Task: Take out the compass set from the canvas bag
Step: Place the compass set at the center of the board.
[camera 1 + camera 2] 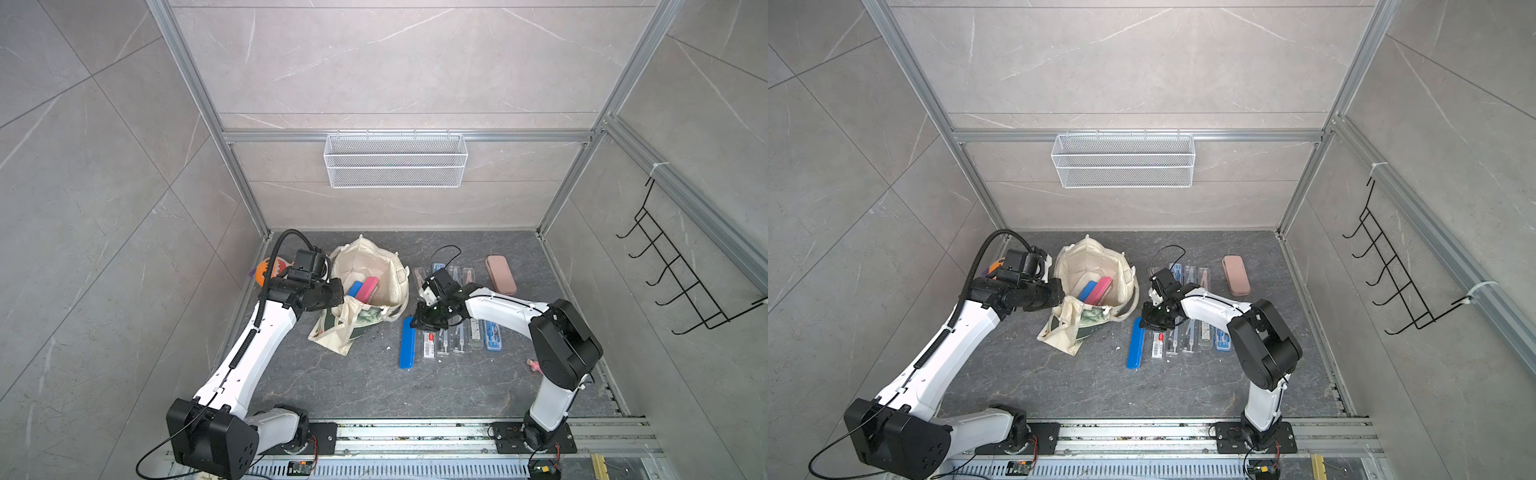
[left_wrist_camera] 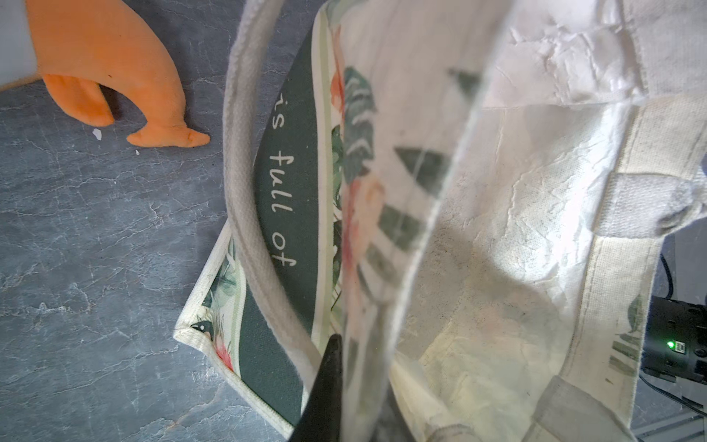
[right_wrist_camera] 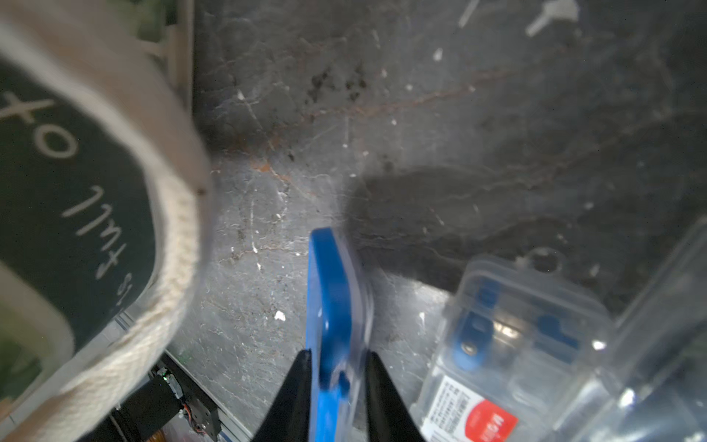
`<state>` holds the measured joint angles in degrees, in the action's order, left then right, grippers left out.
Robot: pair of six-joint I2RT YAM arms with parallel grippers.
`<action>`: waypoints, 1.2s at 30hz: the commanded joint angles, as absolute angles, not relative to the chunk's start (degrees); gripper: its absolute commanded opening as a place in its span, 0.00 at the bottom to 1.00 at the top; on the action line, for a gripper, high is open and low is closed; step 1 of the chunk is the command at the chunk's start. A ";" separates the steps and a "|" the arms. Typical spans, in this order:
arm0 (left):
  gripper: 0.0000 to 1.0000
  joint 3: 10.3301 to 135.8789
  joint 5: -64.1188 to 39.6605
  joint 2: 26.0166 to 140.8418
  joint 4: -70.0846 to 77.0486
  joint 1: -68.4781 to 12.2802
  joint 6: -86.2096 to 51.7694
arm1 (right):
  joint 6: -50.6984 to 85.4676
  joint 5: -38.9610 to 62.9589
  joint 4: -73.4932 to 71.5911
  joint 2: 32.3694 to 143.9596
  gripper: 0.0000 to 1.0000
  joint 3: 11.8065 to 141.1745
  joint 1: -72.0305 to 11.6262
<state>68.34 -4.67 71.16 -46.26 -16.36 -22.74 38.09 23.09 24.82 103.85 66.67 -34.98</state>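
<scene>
The cream canvas bag (image 1: 365, 270) stands open left of the middle in both top views, its green floral panel (image 2: 290, 199) folded down in front. A blue case (image 1: 355, 288) and a pink case (image 1: 368, 287) lean inside it. My left gripper (image 1: 337, 297) is shut on the bag's near rim; one black finger (image 2: 325, 382) shows against the cloth. A blue compass set case (image 1: 407, 343) lies on the table to the right of the bag. My right gripper (image 3: 336, 356) stands open, its jaws close on either side of that case's far end (image 3: 331, 291).
Several clear compass cases (image 1: 457, 336) lie in rows under the right arm, one with a red label (image 3: 482, 417). A dusty pink case (image 1: 500, 274) lies at the back right. An orange plush toy (image 2: 114, 69) sits behind the left arm. A white wire basket (image 1: 395, 160) hangs on the back wall.
</scene>
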 commanded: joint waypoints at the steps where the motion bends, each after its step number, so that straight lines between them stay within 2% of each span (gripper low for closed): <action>1: 0.00 69.96 -5.39 69.70 -45.26 -16.09 -22.13 | 37.69 20.28 27.84 103.01 0.50 68.54 -35.07; 6: 0.00 70.91 -5.45 69.89 -46.00 -16.08 -21.63 | 38.12 17.54 30.60 97.89 0.58 70.35 -34.89; 14: 0.00 72.68 -5.67 69.96 -47.41 -16.08 -21.09 | 40.22 15.71 33.70 88.34 0.62 76.10 -35.01; 19: 0.00 72.84 -6.13 69.72 -48.08 -16.09 -20.87 | 42.08 18.70 32.40 91.02 0.63 81.86 -35.18; 26: 0.00 73.08 -6.64 68.96 -48.14 -16.09 -21.34 | 42.90 16.95 37.08 99.09 0.61 88.33 -35.33; 29: 0.00 73.46 -6.52 68.48 -48.50 -16.04 -21.33 | 43.42 17.96 35.70 100.87 0.50 89.00 -35.59; 31: 0.00 74.27 -5.62 68.21 -49.40 -16.08 -21.37 | 43.68 18.35 35.75 102.14 0.31 90.22 -35.99; 32: 0.06 74.78 -5.19 68.20 -49.92 -16.08 -21.43 | 43.76 18.43 35.76 102.53 0.25 90.62 -36.15; 34: 0.28 76.19 -4.11 68.20 -51.15 -16.08 -21.17 | 44.05 18.30 35.73 102.91 0.18 91.22 -36.51; 36: 0.44 77.76 -2.45 68.53 -52.69 -16.10 -20.91 | 44.04 17.95 35.85 102.78 0.15 91.70 -36.85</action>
<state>74.17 -4.97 70.22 -51.27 -16.36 -21.91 43.86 17.76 35.07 102.72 89.21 -36.12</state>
